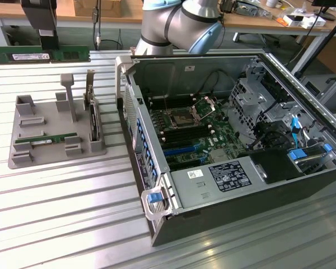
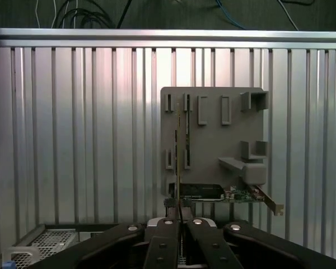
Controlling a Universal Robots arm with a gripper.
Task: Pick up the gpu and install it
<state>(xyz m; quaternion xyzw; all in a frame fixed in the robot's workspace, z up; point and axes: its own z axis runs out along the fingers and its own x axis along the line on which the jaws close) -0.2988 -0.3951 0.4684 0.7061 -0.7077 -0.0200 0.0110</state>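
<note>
A memory module (image 1: pixel 53 138), a long thin green stick, stands on edge in a slot of the grey holder (image 1: pixel 22 120) on the exterior view's left. In the wrist view the stick in my gripper is a thin edge-on line (image 2: pixel 178 140) in front of the holder (image 2: pixel 229 140). My gripper (image 2: pixel 181 238) hangs well back from the holder. Its dark fingers (image 2: pixel 162 246) are shut, and a green stick is held between them. The arm (image 1: pixel 179 22) reaches over the back of the open computer case (image 1: pixel 213 185).
A second green stick (image 1: pixel 42 56) hangs in my gripper, above the table. The gpu, a card with a metal bracket (image 1: pixel 92 120), stands in the holder, seen also as the card (image 2: pixel 213 192) in the wrist view. The case holds a motherboard (image 1: pixel 196 134), cables and a drive cage.
</note>
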